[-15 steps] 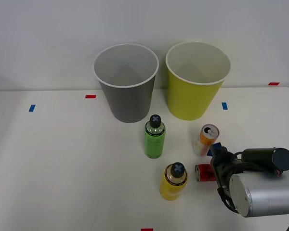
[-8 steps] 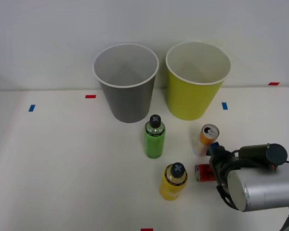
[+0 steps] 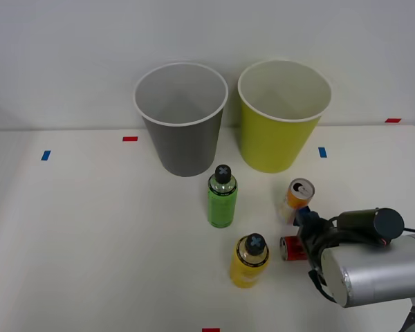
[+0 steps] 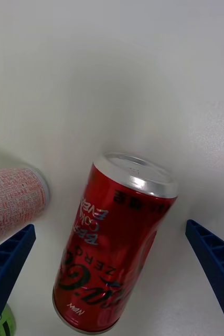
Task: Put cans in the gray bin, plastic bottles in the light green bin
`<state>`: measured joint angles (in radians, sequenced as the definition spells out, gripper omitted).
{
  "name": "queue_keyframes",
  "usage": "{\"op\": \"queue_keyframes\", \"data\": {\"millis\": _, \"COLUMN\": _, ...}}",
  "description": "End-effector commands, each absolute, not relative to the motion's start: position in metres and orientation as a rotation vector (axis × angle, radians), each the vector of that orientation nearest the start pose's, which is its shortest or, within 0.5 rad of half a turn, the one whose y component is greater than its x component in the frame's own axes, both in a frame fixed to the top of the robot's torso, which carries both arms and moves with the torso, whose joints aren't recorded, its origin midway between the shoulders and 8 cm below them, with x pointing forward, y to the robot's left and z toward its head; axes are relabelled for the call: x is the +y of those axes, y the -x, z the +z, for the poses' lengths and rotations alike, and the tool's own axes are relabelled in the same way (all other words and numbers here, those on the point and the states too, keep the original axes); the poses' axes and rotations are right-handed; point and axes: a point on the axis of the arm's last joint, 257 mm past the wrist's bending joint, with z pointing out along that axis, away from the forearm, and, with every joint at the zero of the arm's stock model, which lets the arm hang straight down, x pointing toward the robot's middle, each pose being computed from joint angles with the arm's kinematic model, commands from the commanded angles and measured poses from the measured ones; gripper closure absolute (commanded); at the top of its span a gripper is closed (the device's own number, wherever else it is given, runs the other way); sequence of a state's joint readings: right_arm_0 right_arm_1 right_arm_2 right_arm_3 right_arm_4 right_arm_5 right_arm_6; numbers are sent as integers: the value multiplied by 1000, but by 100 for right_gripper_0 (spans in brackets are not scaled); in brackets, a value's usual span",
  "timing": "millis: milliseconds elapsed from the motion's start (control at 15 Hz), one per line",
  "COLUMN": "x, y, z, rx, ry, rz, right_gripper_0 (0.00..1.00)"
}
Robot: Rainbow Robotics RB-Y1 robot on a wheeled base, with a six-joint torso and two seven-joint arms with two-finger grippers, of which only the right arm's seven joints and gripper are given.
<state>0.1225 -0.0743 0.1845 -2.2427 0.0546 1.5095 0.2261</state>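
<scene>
The white table [image 3: 90, 228] spans the front view and carries every object you are sorting. At its far edge stand the two largest items, side by side and upright: the gray bin [image 3: 183, 138] on the robot's left and the light green bin [image 3: 277, 135] on its right, rims close but apart, both showing bare insides.

Your right arm [image 3: 373, 277] enters from the right of the front view, its silver housing low over the near right part of the table. The right gripper [image 4: 112, 283] points down at the red can, and its blue ribbed fingers [image 4: 7, 268] are spread wide, one on each side of the can with bare table showing between each finger and the can wall. Nothing is pinched.

The green bottle [image 3: 222, 198] stands upright in front of the gray bin, black cap up. The yellow bottle [image 3: 250, 261] stands nearer to you, just beside the red can.

The red can [image 4: 114, 247] lies on its side on the table; in the front view [image 3: 292, 247] it rests between the yellow bottle and the gripper, partly covered by the arm. The orange-and-white can [image 3: 297, 198] stands upright just behind it, silver top visible; in the wrist view its printed side [image 4: 12, 202] appears close beside the red can.

Small blue and red tape marks [image 3: 130, 139] dot the table.
</scene>
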Motion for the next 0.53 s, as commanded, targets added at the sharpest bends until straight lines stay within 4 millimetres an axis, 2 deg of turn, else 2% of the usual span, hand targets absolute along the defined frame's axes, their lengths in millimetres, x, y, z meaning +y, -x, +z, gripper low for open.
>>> {"op": "queue_keyframes", "data": {"millis": 67, "x": -195, "y": -379, "z": -303, "rx": 2149, "ry": -1454, "rz": 449, "right_gripper_0": 0}}
{"op": "queue_keyframes", "data": {"millis": 267, "x": -193, "y": -387, "z": -307, "rx": 2155, "ry": -1450, "rz": 423, "right_gripper_0": 0}}
{"op": "queue_keyframes", "data": {"millis": 533, "x": -206, "y": -389, "z": -316, "rx": 2174, "ry": -1405, "rz": 333, "right_gripper_0": 0}}
